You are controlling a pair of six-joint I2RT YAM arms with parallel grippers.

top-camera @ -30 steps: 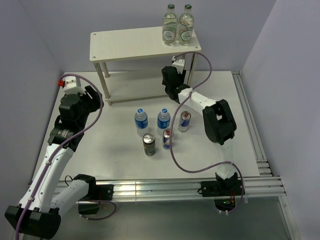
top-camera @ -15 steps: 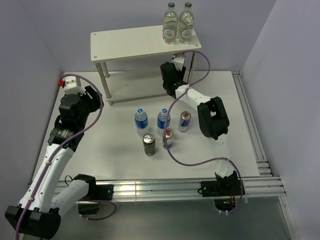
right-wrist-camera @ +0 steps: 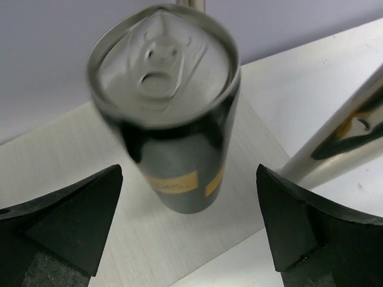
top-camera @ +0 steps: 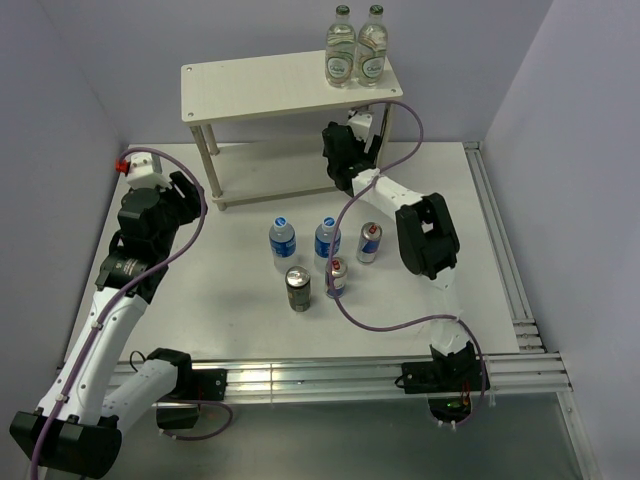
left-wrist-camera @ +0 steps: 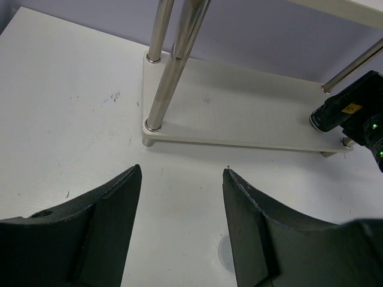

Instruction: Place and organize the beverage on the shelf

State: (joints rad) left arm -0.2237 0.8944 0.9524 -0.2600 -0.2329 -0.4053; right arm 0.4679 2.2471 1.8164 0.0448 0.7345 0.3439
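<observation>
The left end effector (left-wrist-camera: 181, 179) hangs over the white counter (left-wrist-camera: 66, 119), its two fingers spread wide with nothing between them. Ahead of it and a little to its right stands the cream-white shelf (top-camera: 260, 85). In the left wrist view, the near left corner of the shelf's lower board (left-wrist-camera: 239, 119) and two shiny legs (left-wrist-camera: 160, 36) lie just beyond its fingertips. Further to its right, and back toward the arm bases, five drinks stand upright in a loose cluster on the counter. A blue-capped water bottle (top-camera: 283, 243) has a second water bottle (top-camera: 327, 240) beside it, and a dark can (top-camera: 298, 289) stands just nearer the bases. A blue-and-silver can (top-camera: 336, 277) comes next, with another blue-and-silver can (top-camera: 369, 242) at the cluster's right edge. All five are well apart from either end effector. The right end effector (right-wrist-camera: 188, 170) reaches under the right end of the shelf's top board, directly below two green-capped bottles (top-camera: 356, 48) that stand on that board. Its fingers are spread, and between them a dark yellow-banded can (right-wrist-camera: 173, 137) stands upright on the lower board, with a gap showing on each side so that neither finger touches it. A shelf leg (right-wrist-camera: 341, 137) rises just to the right of the right-hand finger.
</observation>
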